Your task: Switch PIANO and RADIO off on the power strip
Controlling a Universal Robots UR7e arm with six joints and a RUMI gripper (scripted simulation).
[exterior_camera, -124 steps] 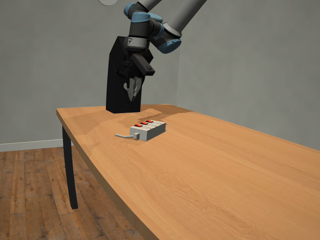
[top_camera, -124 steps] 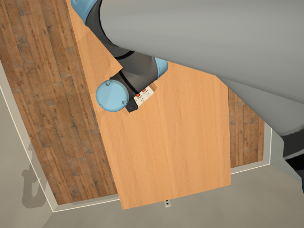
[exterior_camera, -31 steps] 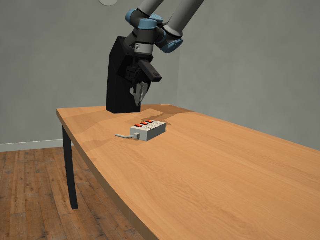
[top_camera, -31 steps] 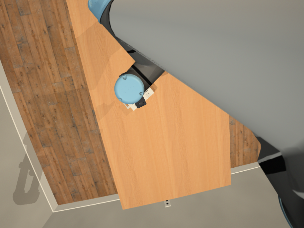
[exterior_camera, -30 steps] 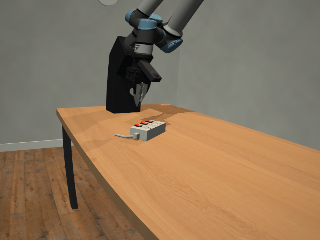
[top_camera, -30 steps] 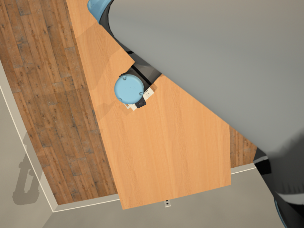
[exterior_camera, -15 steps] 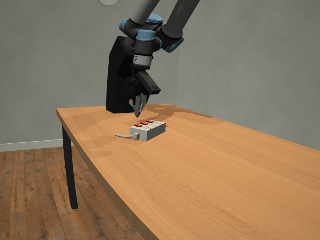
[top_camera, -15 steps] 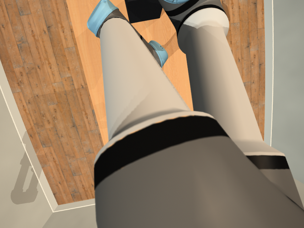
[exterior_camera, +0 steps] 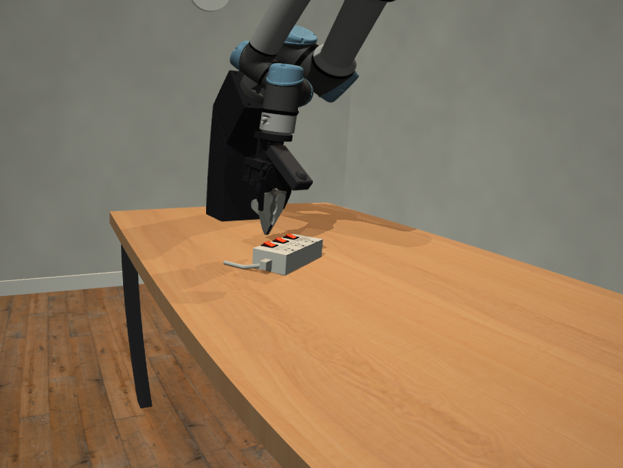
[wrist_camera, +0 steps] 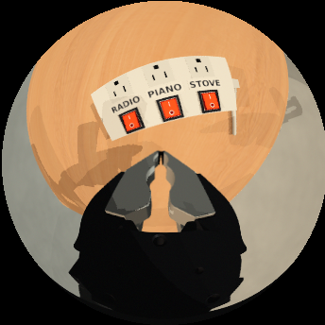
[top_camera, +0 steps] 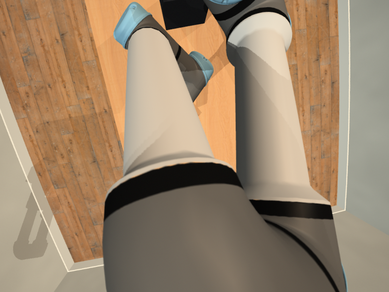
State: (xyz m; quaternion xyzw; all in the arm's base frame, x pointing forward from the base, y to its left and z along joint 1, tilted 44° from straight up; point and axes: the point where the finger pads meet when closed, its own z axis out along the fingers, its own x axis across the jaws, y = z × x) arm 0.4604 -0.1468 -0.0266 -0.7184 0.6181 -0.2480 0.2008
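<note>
Power strip (exterior_camera: 294, 254) (wrist_camera: 165, 99), upright on the worktop (exterior_camera: 382, 322) (wrist_camera: 203, 28), just ahead of and below the narrowed, unladen claw (exterior_camera: 268, 228) (wrist_camera: 161, 152). A descent slightly off line could tip the wrong rocker, STOVE (wrist_camera: 210, 101), or, pressing its edge, shove the body.

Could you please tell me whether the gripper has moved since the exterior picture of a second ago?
Yes; the black gripper with grey metal jaws has come down, nearer the white rectangular power strip.
</note>
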